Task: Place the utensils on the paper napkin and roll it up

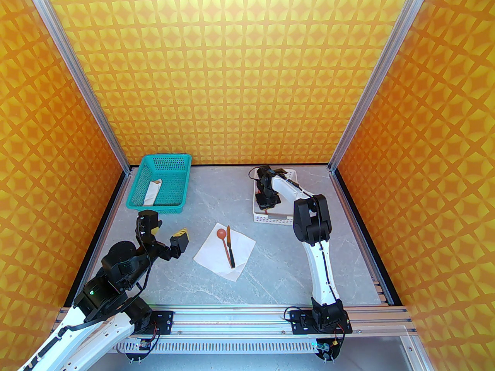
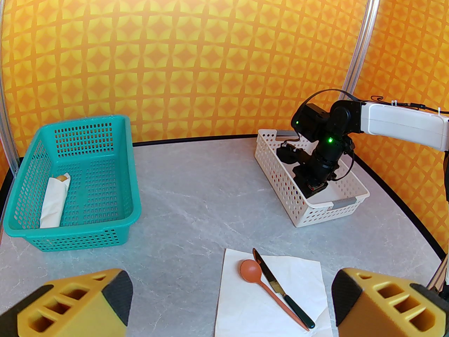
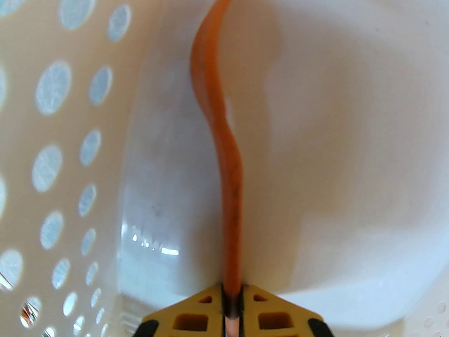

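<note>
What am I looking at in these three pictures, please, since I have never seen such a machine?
Two robot arms stand on a grey table. One camera looks down from above; one rides on each wrist. From above, the left arm holds its jaws wide open, empty, beside a white napkin carrying a spoon and a knife. The right arm reaches into a white basket; its wrist camera shows its jaws shut on an orange fork. A green basket holds a rolled paper bundle.

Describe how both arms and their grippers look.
The left arm and right arm have white links, black joints, small green lights and thin black cables. The left gripper and right gripper match: chunky yellow fingers with cut-out windows and black pads.
</note>
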Available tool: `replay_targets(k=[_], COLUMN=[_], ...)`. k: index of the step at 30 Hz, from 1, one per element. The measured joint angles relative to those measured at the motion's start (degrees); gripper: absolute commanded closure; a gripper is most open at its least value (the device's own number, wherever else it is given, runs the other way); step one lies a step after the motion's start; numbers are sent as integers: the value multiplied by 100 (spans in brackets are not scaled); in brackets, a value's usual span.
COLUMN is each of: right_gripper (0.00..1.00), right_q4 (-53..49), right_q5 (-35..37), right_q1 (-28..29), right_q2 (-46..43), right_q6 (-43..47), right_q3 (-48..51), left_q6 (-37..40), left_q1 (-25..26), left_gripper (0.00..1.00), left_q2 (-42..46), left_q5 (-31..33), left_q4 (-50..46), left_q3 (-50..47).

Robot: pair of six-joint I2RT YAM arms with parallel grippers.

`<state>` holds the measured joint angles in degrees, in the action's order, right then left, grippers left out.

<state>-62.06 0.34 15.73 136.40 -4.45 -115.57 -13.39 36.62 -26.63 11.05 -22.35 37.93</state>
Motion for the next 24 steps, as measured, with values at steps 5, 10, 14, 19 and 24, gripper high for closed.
replay_targets(k=[5, 10, 14, 19, 24], right_gripper=[88, 88, 88, 88, 87], right_q4=[42, 39, 39, 37, 28], right_q5=[125, 216, 278, 297, 337], right_q1=[-52, -125, -136, -133, -136], right_q2=[-76, -195, -387, -590, -734], right_q6=[0, 0, 0, 0, 0], right_q3=[4, 4, 4, 2, -13], left_q6=[-2, -2, -2, -2, -2], left_q1=[0, 0, 0, 0, 0], left_gripper=[1, 1, 1, 1, 1], left_q2=[-2, -22, -44, -44, -44], left_q5=[0, 0, 0, 0, 0], left_q4=[2, 2, 2, 4, 7], left_q3=[0, 0, 0, 0, 2])
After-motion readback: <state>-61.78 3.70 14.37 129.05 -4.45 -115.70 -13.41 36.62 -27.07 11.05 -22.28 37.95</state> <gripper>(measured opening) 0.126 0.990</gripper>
